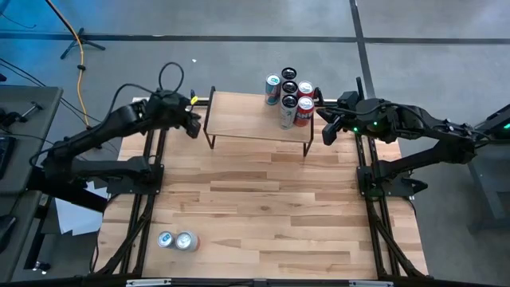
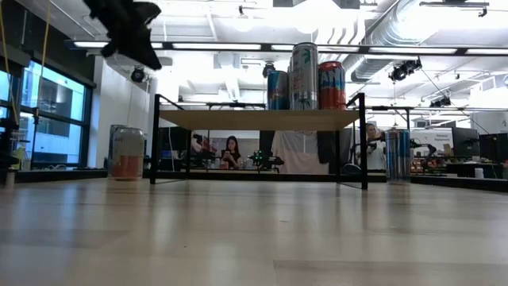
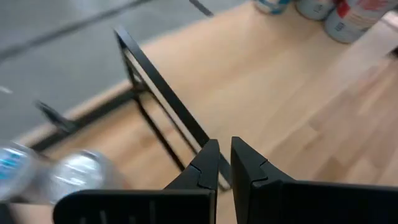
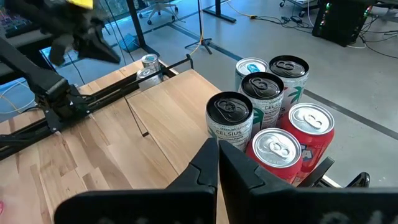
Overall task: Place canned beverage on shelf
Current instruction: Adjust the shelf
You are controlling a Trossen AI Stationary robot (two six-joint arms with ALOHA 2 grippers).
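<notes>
I am looking down on a wide wooden counter (image 1: 263, 207) with a low shelf (image 1: 247, 119) of pale wood plank on thin black legs at its far edge. Six tall drink cans (image 1: 292, 97), silver, teal and red, already stand bunched at the shelf's right end, so I judge most of the job done. Two more silver cans (image 1: 177, 241) lie near the counter's front left corner, well apart from the shelf, and I take these as part of what is left. My left hand (image 1: 194, 127) hangs just beside the shelf's left end, fingers together and holding nothing. My right hand (image 1: 327, 134) hangs just beside the shelf's right end near the cans, also closed and empty.
</notes>
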